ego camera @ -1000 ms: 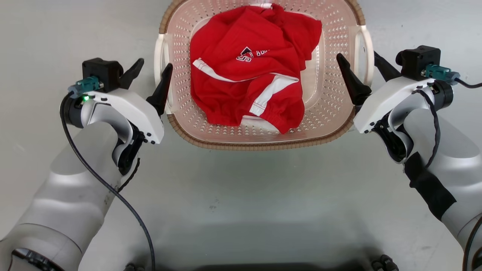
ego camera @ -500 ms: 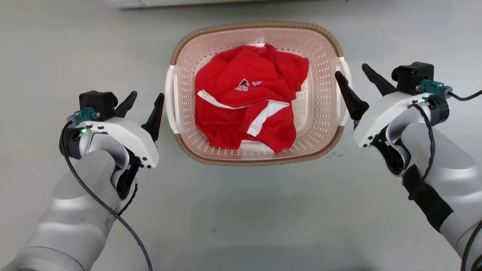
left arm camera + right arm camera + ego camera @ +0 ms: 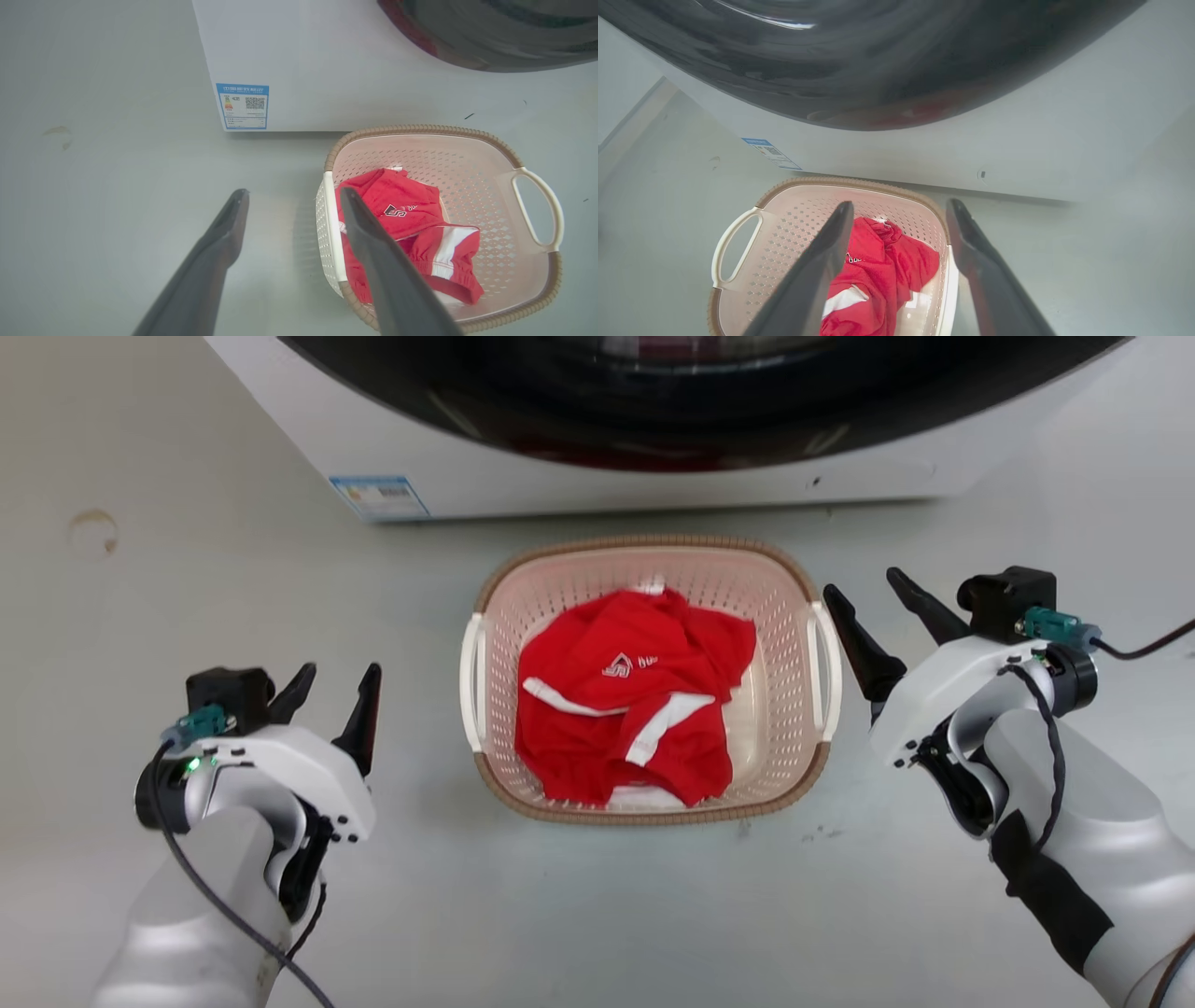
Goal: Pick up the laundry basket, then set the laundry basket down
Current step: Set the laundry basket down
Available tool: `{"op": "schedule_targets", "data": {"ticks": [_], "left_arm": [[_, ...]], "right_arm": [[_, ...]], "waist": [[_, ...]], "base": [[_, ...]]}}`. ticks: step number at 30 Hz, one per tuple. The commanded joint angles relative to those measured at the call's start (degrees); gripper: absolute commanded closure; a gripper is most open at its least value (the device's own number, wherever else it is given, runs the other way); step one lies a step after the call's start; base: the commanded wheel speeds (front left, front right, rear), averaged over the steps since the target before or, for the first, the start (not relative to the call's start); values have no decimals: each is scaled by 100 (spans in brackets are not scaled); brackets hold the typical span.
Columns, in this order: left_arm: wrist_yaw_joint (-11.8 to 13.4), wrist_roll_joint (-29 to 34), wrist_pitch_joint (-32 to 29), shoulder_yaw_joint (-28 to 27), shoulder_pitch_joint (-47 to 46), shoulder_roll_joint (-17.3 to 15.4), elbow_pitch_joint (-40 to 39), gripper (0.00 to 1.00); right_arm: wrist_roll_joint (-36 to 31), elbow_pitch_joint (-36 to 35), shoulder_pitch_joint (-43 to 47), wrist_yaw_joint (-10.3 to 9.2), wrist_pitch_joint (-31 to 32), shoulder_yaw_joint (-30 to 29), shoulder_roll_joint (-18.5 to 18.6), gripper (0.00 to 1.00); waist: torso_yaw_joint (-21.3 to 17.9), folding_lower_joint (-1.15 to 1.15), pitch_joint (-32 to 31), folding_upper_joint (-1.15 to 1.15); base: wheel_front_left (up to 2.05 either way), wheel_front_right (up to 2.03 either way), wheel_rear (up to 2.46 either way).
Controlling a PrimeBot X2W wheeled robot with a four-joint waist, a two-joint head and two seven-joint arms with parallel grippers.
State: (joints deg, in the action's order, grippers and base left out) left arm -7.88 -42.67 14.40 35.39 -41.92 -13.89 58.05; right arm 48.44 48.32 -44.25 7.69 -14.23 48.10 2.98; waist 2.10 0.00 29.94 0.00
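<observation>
The laundry basket [image 3: 644, 553], pale pink with a brown rim and white side handles, stands on the floor with a red garment [image 3: 635, 709] lying inside it. My left gripper [image 3: 341, 670] is open and holds nothing, well to the left of the basket's left handle [image 3: 471, 681]. My right gripper [image 3: 859, 581] is open too, close beside the right handle [image 3: 829, 663] without gripping it. In the left wrist view my left gripper [image 3: 294, 191] points past the basket [image 3: 420, 128]. In the right wrist view my right gripper [image 3: 901, 203] looks down over the basket [image 3: 808, 183].
A white washer [image 3: 653, 476] with a dark round door stands right behind the basket, a blue label [image 3: 378, 497] on its lower left corner. Pale grey floor [image 3: 187, 569] spreads to both sides and in front of the basket.
The head camera has drawn up and back, bringing the washer into view. Both open grippers, which stood around the basket's handles, have come away from them. The basket rests on the floor.
</observation>
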Motion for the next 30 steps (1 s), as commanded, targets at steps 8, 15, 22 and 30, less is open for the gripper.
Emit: {"op": "schedule_targets", "data": {"ticks": [8,15,22,30], "left_arm": [[210,582,60,-1057,891,-229,-697,0],[252,1074,60,-1644,1589,-160,-1497,0],[430,1405,60,-1993,2335,-159,-2414,0],[925,1495,43,-2187,3294,-322,-3382,0]], "right_arm": [[-504,-722,774,-20,-77,-363,133,0],[-872,-1540,1267,-20,-77,-621,480,0],[-1147,-2277,1898,-20,-77,-1222,805,0],[-1403,-2787,2883,-20,-77,-2205,889,0]], "waist": [[-108,0,-1273,0],[-117,0,-1874,0],[-145,0,-2368,0],[-219,0,-2869,0]], "base": [[0,0,0],[0,0,0],[0,0,0],[0,0,0]]}}
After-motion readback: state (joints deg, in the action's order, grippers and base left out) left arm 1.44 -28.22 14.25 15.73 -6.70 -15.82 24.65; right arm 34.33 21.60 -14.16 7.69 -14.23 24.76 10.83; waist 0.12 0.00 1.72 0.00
